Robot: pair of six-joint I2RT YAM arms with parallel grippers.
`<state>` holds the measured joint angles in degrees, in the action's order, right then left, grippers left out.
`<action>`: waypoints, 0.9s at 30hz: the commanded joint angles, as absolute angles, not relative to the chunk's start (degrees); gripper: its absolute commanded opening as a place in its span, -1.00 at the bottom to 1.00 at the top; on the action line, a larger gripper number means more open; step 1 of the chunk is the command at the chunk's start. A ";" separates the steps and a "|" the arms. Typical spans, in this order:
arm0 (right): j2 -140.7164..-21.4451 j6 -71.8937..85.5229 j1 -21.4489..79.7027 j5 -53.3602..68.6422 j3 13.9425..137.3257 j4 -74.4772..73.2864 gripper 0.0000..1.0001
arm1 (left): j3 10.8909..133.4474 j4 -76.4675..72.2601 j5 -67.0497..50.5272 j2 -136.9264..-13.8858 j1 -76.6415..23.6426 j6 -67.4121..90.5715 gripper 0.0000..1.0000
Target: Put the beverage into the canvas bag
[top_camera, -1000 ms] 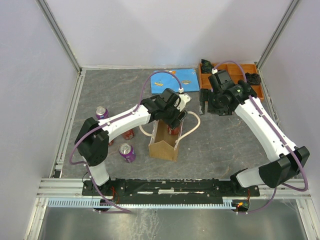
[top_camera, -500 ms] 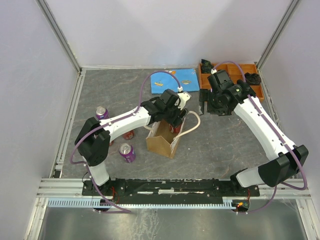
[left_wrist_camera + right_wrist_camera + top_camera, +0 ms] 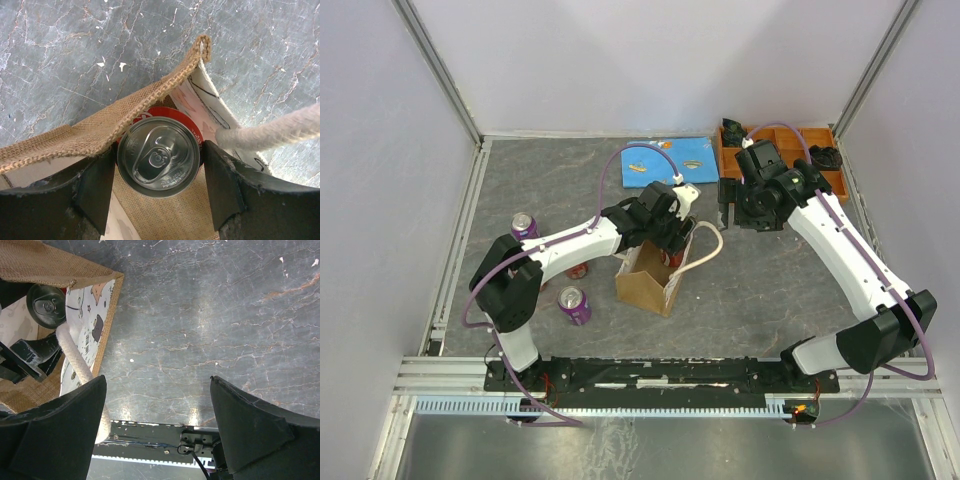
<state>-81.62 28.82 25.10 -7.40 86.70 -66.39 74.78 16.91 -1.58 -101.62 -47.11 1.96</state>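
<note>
Silver-topped red can, round, tab flat, clamped between the left gripper's black fingers, down in the mouth of the bag: coarse tan burlap, white printed lining, twisted cream rope handle. Beyond, right gripper spread wide, empty, over veined grey table

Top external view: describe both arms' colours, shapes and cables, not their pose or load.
The left arm and right arm both have white tubular links with black joint housings and black wrists. A purple cable loops loosely along each. The fingers are matte black, broad and scuffed at the edges.
</note>
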 commanded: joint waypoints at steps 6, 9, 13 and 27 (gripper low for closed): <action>-80.76 29.09 24.95 -6.17 86.19 -64.73 0.84 | 75.99 16.29 -1.74 -95.93 -47.46 2.60 0.42; -80.80 29.18 24.95 -5.94 86.30 -64.47 0.84 | 75.56 17.36 -1.71 -94.32 -47.45 2.40 0.64; -81.11 29.27 24.99 -5.33 86.54 -64.18 0.84 | 74.89 17.41 -1.80 -93.09 -47.46 1.82 0.75; -84.22 26.13 24.94 -6.32 94.56 -65.50 0.84 | 78.82 20.30 6.92 -88.00 -40.30 0.65 0.77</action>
